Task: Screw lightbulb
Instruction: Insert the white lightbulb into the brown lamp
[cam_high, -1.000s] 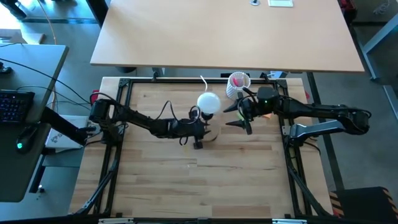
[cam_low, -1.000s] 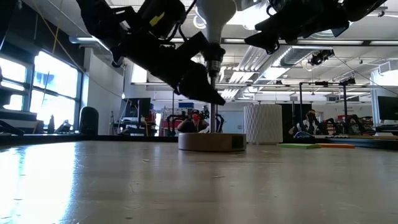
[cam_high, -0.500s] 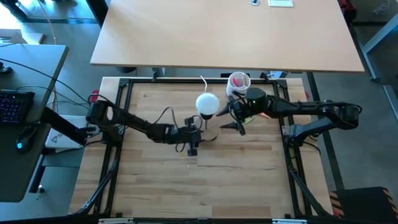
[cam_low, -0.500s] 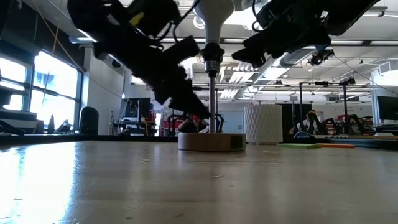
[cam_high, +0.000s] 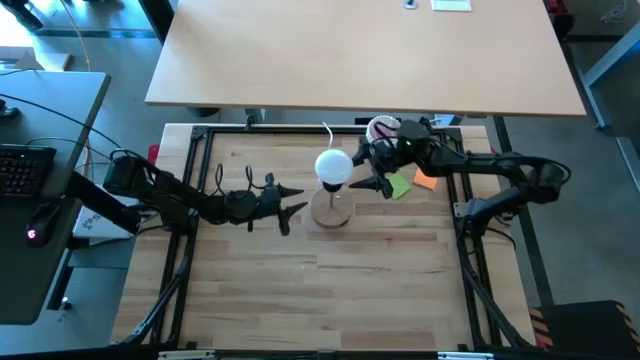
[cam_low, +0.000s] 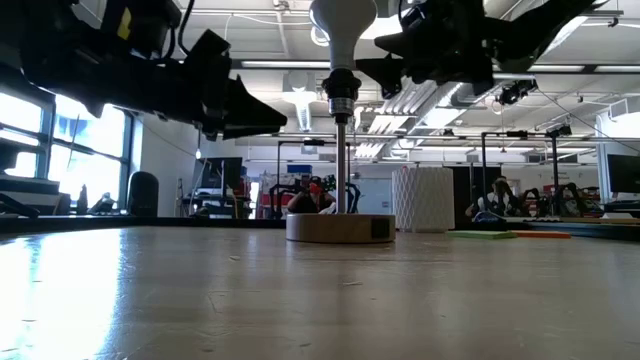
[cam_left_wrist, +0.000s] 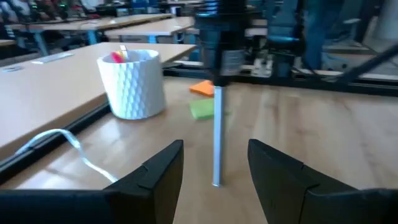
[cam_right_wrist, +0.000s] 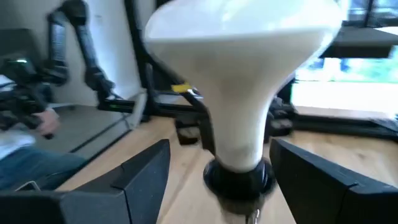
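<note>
The white lightbulb (cam_high: 334, 166) stands upright with its neck in the black socket (cam_low: 341, 85) on top of a thin rod (cam_low: 343, 160), which rises from the round wooden disc (cam_high: 331, 208). My right gripper (cam_high: 365, 172) is open at the bulb's right side. In the right wrist view its fingers (cam_right_wrist: 140, 180) flank the bulb's neck (cam_right_wrist: 239, 134) with gaps on both sides. My left gripper (cam_high: 293, 205) is open, level and left of the stand. It faces the rod (cam_left_wrist: 217, 137) from a short way off.
A white perforated cup (cam_high: 381, 131) with pink contents stands at the far edge behind my right gripper. A green note (cam_high: 400, 186) and an orange note (cam_high: 423, 179) lie on the table under the right arm. A white cord (cam_left_wrist: 62, 140) runs along the far side.
My left gripper has drawn back from the stand's rod toward the table's left edge and has tipped up to level. My right gripper has swung in toward the lightbulb, and its fingers now stand either side of the neck. The bulb and stand have kept their place.
</note>
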